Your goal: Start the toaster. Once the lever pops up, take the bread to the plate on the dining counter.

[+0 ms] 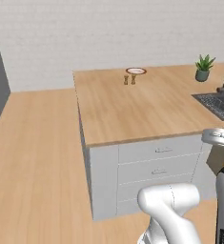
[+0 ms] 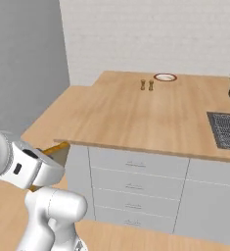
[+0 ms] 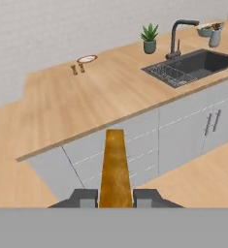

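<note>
Bread [image 3: 115, 167] sits on its thin edge between my two fingertips [image 3: 86, 197], sticking straight out from the hand [image 3: 115, 198]. The hand is pinched shut on the slice, open just as wide as the bread is thick. From the right base camera I can see a bit of the tan slice poking out past the white arm.

I think the toasting part is over and I am on the carrying step now. The bread is up in the air, in front of the white drawers [image 1: 158, 164], short of the edge of the big wooden worktop [image 3: 86, 104].

The plate [image 3: 87, 59] is round and white with a red rim. It sits at the far side of the worktop, well apart from the bread. Two little brown shakers [image 3: 77, 69] stand just beside it. Further along are a green plant [image 3: 149, 38], a dark tap [image 3: 179, 36] and the dark sink [image 3: 195, 65].

Next, I think I must get closer, reach over the worktop, keep clear of the shakers, turn the slice flat, and let go over the plate.
</note>
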